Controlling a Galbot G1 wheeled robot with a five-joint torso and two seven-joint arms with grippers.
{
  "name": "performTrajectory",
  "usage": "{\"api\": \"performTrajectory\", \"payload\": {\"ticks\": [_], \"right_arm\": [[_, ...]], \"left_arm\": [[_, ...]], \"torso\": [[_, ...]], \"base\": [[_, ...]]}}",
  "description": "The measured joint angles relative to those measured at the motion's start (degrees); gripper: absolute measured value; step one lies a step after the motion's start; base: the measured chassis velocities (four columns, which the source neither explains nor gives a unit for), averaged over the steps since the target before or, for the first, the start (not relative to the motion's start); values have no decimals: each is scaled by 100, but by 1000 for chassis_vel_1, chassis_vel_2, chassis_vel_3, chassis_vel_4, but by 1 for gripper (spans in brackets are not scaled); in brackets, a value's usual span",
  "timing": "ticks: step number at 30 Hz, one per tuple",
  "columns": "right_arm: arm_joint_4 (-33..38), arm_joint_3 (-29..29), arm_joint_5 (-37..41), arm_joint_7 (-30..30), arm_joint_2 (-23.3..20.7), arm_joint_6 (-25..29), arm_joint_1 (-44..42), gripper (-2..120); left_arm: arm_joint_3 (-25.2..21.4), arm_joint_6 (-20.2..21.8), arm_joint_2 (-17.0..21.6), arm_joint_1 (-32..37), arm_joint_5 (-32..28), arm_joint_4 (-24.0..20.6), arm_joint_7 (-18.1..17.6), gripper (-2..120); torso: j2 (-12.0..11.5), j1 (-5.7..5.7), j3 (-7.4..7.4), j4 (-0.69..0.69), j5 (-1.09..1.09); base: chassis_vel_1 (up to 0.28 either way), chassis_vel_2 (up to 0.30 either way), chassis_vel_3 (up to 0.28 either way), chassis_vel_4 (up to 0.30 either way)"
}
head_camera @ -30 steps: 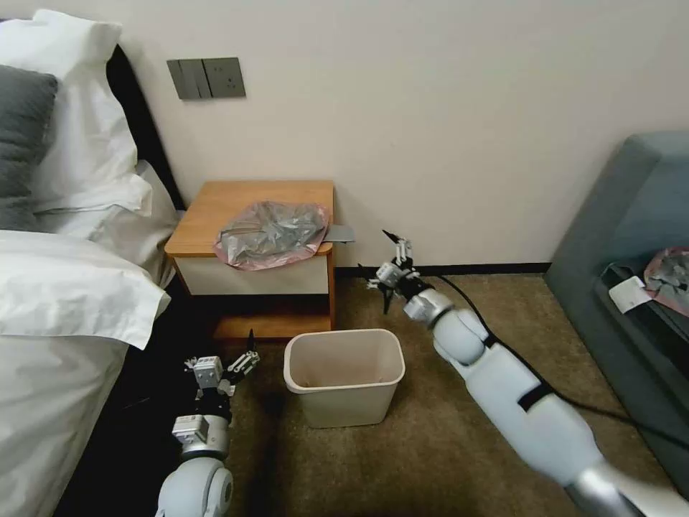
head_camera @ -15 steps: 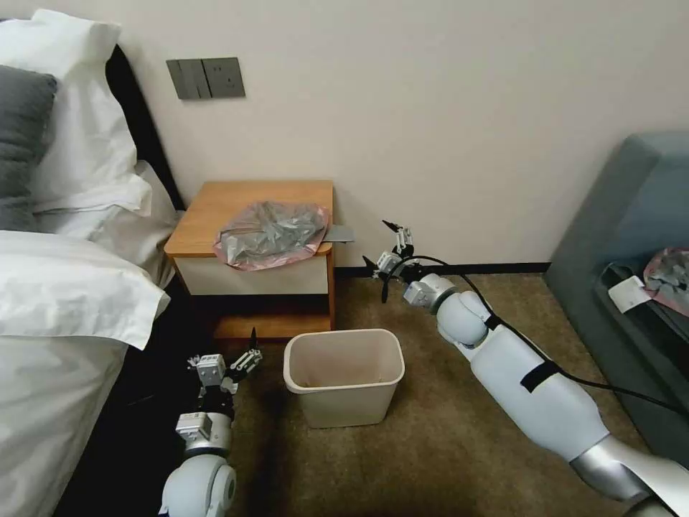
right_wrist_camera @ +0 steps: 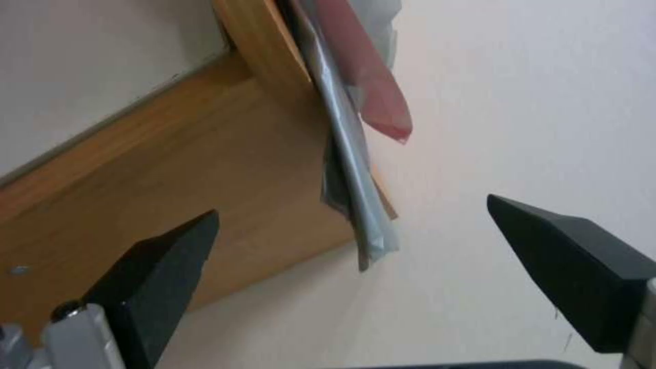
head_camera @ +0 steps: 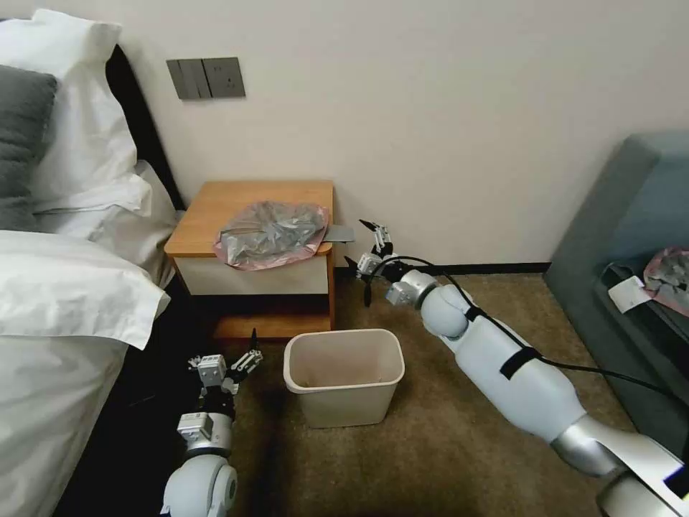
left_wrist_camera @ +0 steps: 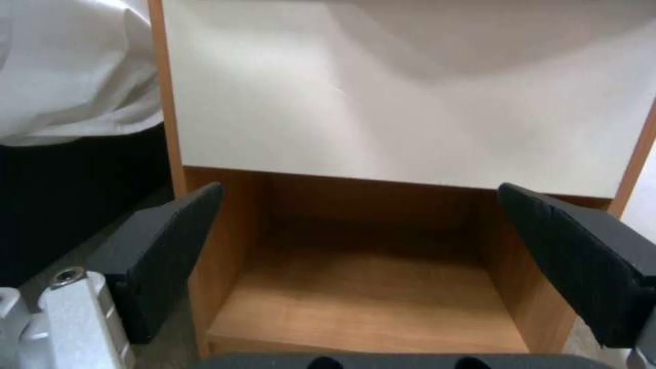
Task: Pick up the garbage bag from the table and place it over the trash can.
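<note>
The garbage bag (head_camera: 271, 233), wrinkled grey plastic with a pink edge, lies on the front of the table (head_camera: 230, 199), and a grey flap of it sticks out past the table's right edge. My right gripper (head_camera: 362, 251) hovers open just right of that flap, level with the tabletop. In the right wrist view the bag's hanging flap (right_wrist_camera: 350, 174) sits between the spread fingers (right_wrist_camera: 157, 277), apart from them, against the table's wooden side (right_wrist_camera: 205, 179). The beige trash can (head_camera: 352, 406) stands on the carpet before the table. My left gripper (head_camera: 247, 352) is open, low beside the can, facing the table's lower shelf (left_wrist_camera: 369, 292).
A bed with white linens (head_camera: 64, 287) fills the left. At the right stands a grey-blue sofa (head_camera: 631, 208) with a smaller pink-edged bundle (head_camera: 671, 276) on it. A black cable (head_camera: 617, 377) runs along my right arm. Open carpet lies right of the can.
My right arm has swung left, bringing its open gripper closer to the table's right edge and the bag's flap. The left arm has barely moved.
</note>
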Motion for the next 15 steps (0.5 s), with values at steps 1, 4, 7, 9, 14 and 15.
{"api": "performTrajectory", "payload": {"ticks": [1, 4, 7, 9, 14, 15], "right_arm": [[0, 0, 0, 0, 0, 0, 0, 100], [-16, -6, -101, -24, -12, 23, 25, 97], [-16, 31, -195, -80, -12, 23, 25, 88], [-12, 44, -212, -111, -19, 23, 24, 83], [25, 41, -227, -171, -48, 23, 27, 66], [27, 30, -232, -174, -35, 21, 33, 59]], "left_arm": [[0, 0, 0, 0, 0, 0, 0, 100], [-9, -24, 1, 6, 14, 22, -5, 100], [-3, -42, -26, 12, 32, 55, -10, 99], [9, -49, -37, 16, 41, 64, -11, 99], [35, -62, -63, 17, 75, 88, -13, 99], [37, -63, -70, 18, 82, 94, -14, 99]], "torso": [[0, 0, 0, 0, 0], [0, 0, 0, -2, 0], [0, 0, 0, -1, 0], [0, 0, 0, -1, 0], [0, 0, 0, -2, 0], [0, 0, 0, -2, 0]], "base": [[0, 0, 0, 0], [0, 0, 0, 0], [0, 0, 0, 0], [0, 0, 0, 0], [0, 0, 0, 0], [0, 0, 0, 0]]}}
